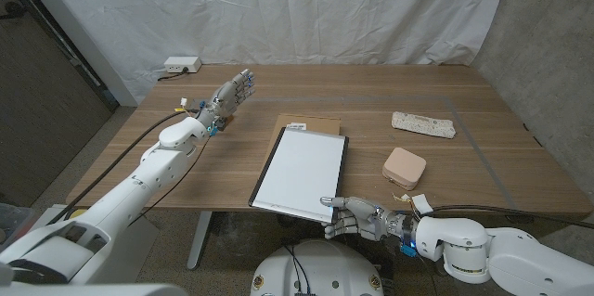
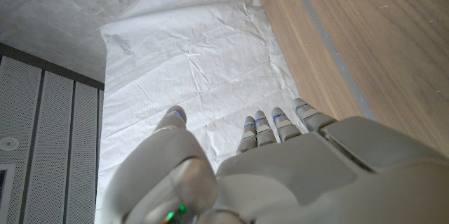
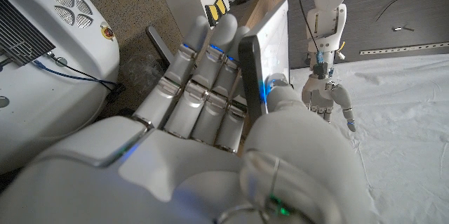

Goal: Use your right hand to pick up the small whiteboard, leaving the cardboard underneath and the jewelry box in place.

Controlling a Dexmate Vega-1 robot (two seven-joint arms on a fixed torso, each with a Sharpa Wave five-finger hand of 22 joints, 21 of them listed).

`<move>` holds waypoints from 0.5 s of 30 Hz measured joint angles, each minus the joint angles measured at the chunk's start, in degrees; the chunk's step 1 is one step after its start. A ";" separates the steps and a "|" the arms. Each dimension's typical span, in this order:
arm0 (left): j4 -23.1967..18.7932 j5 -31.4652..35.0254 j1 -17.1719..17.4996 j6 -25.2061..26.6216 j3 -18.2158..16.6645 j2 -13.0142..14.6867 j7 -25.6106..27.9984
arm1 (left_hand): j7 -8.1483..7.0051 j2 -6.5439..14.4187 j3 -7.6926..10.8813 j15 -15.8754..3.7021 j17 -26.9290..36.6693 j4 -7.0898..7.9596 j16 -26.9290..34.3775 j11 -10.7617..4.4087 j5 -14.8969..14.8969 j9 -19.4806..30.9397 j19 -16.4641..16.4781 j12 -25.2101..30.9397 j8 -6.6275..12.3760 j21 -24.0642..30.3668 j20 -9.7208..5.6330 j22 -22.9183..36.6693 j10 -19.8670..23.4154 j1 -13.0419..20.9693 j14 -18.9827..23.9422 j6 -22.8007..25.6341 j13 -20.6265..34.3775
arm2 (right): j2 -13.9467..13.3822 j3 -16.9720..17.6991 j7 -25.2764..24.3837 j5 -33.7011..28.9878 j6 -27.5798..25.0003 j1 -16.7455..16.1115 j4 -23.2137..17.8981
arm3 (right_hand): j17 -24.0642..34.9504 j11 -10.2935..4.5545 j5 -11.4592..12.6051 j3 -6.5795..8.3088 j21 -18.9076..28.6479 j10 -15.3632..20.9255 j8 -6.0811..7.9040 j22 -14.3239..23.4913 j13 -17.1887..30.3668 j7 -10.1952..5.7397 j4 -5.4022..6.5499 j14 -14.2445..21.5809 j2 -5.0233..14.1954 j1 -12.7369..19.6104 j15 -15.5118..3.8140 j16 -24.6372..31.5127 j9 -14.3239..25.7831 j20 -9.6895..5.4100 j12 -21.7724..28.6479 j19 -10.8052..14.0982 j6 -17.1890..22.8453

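One right robot hand [image 1: 355, 217] pinches the small whiteboard's [image 1: 299, 169] near edge at the table's front.

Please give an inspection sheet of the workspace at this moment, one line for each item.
Surface: wooden table, mostly bare.
Job's things: small whiteboard over cardboard, near corner past the table edge; jewelry box to its right, apart.
Clutter: patterned pouch; white box at the far left corner.
Hands: right hand pinches the whiteboard's near corner; left hand raised, fingers apart, holding nothing.
Cables: black cable along the left arm.
Surroundings: white sheet behind the table.
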 measured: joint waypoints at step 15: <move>0.42 0.44 -1.55 0.52 0.56 -0.21 -0.46 | 0.00 0.23 0.00 0.00 0.00 0.00 0.00 0.00 0.00 0.00 0.00 0.00 0.00 0.00 0.00 0.00 0.00 0.23 0.00 0.00 0.00 | 0.25 0.35 0.82 -1.63 2.11 -0.58 0.39 | 0.80 -0.72 -0.08 0.46 1.24 -0.09 0.00 0.80 2.44 -0.41 0.34 0.06 -0.24 1.12 -0.56 -0.26 1.00 0.24 -0.22 -1.27 -0.42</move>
